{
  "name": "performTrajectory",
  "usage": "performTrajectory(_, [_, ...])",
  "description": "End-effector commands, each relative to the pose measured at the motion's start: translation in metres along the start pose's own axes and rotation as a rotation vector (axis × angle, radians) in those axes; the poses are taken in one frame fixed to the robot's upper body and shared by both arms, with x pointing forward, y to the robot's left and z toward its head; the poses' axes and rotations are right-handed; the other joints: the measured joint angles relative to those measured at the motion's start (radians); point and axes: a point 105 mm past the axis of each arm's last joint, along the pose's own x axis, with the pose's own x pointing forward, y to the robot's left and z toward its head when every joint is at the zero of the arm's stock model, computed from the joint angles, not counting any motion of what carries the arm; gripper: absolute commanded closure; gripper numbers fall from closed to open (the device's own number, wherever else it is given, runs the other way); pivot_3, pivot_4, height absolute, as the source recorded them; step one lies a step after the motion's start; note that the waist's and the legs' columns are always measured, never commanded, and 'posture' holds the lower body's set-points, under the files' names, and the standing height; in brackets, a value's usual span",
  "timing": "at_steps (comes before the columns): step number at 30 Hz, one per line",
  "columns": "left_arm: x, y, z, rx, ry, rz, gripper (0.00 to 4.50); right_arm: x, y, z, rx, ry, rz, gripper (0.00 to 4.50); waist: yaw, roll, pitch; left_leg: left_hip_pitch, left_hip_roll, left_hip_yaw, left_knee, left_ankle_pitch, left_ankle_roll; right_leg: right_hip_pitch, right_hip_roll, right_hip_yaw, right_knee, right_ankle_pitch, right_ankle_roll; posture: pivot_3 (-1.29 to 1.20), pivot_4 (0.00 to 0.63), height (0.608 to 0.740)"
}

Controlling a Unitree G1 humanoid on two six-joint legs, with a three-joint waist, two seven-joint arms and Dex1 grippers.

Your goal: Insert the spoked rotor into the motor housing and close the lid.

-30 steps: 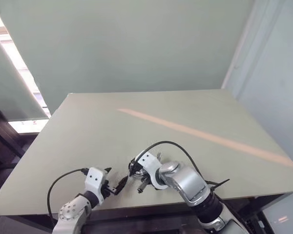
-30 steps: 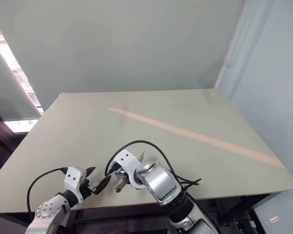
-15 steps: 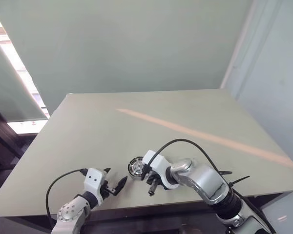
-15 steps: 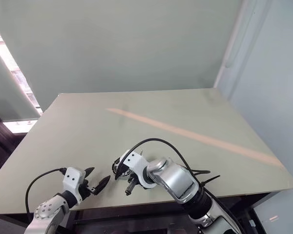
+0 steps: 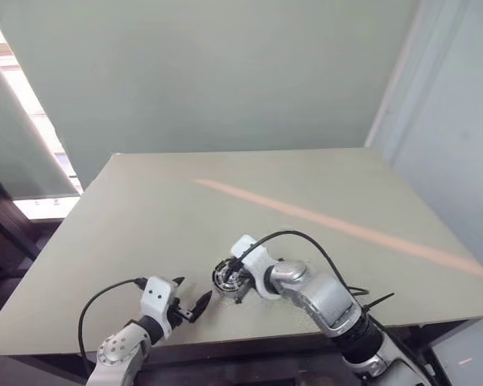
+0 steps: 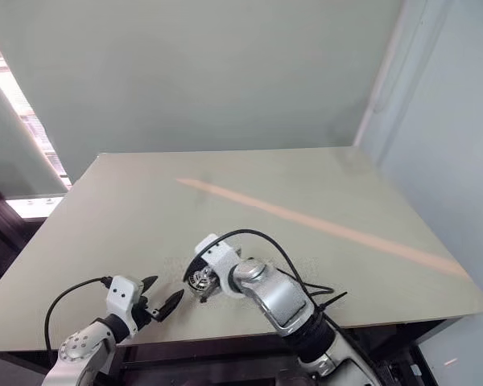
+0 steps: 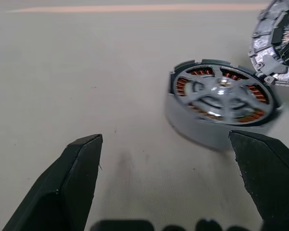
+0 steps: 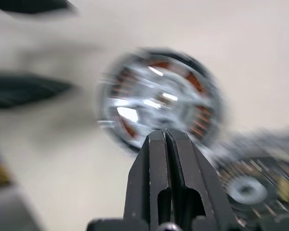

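- The left claw hung low over the near edge of the bench, its two black fingers spread wide with nothing between them, pointing toward the round part just ahead.
- Just beyond that claw, the motor housing lay flat on the bench, right by the tip of the claw's right finger.
- In the left wrist view, the housing showed a grey outer wall, and across its top sat the spoked rotor, silver spokes running out from a small bright hub, with copper-coloured windings visible in the gaps between them.
- The rotor appeared seated inside the housing; whether it was fully down could not be told.
- The right claw was clenched, its fingers pressed together with nothing between them, and its tip hovered at the near rim of the housing; contact could not be made out.
- In the head views, the right claw sat beside the housing on its right side.
- Just beside the housing, a second round grey part with a ribbed face and a small centre ring lay on the bench; I could not tell whether it was the lid.
- Farther back, a pale orange stripe ran diagonally across the bench.
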Motion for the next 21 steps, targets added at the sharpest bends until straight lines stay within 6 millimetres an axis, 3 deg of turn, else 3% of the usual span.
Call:
performTrajectory(1, [0.0, -0.001, 0.017, 0.038, -0.06, -0.003, 0.0, -0.005, -0.013, 0.014, -0.077, -0.047, -0.045, 4.41, 0.0, 0.0, 0.0, 0.0, 0.0, 0.0, -0.001, 0.0, 0.0, 0.0, 0.0, 0.0, 0.0, 0.0, 0.0, 0.0, 0.0, 0.74])
performTrajectory(6, [0.0, -0.003, 0.017, 0.036, -0.061, -0.002, 0.0, -0.007, -0.02, 0.02, -0.058, -0.067, -0.04, 4.41, 0.0, 0.0, 0.0, 0.0, 0.0, 0.0, -0.003, 0.0, 0.0, 0.0, 0.001, 0.0, 0.0, 0.0, 0.0, 0.0, 0.0, 0.74])
performTrajectory(12, [0.0, -0.002, 0.017, 0.038, -0.059, 0.0, 0.0, -0.013, 0.002, 0.039, 0.083, -0.153, 0.102, 4.41, 0.0, 0.0, 0.0, -0.001, 0.001, 0.0, -0.003, 0.0, 0.0, 0.0, 0.001, 0.0, 0.0, 0.0, 0.0, 0.0, 0.0, 0.74])
performTrajectory(16, [-0.002, 0.003, 0.016, 0.034, -0.057, 0.009, 0.0, -0.029, 0.02, 0.065, 0.115, -0.307, 0.237, 4.41, 0.002, 0.0, 0.0, -0.001, 0.0, 0.0, -0.002, 0.0, 0.0, 0.0, 0.001, 0.0, -0.001, 0.0, 0.0, 0.0, 0.0, 0.74])
performTrajectory(18, [-0.005, 0.006, 0.016, 0.005, -0.07, 0.007, 0.0, -0.039, 0.016, 0.077, 0.136, -0.388, 0.241, 4.41, 0.001, 0.001, 0.0, -0.001, 0.001, 0.0, -0.002, 0.0, 0.0, 0.0, 0.001, 0.0, 0.0, 0.0, 0.0, 0.0, 0.0, 0.74])
performTrajectory(21, [-0.014, 0.008, 0.016, -0.037, -0.096, -0.008, 0.0, -0.05, -0.008, 0.088, 0.115, -0.469, 0.135, 4.41, 0.0, 0.001, 0.001, -0.001, 0.001, 0.0, -0.002, 0.0, 0.0, -0.001, 0.001, 0.0, 0.0, 0.0, 0.0, 0.0, 0.0, 0.74])
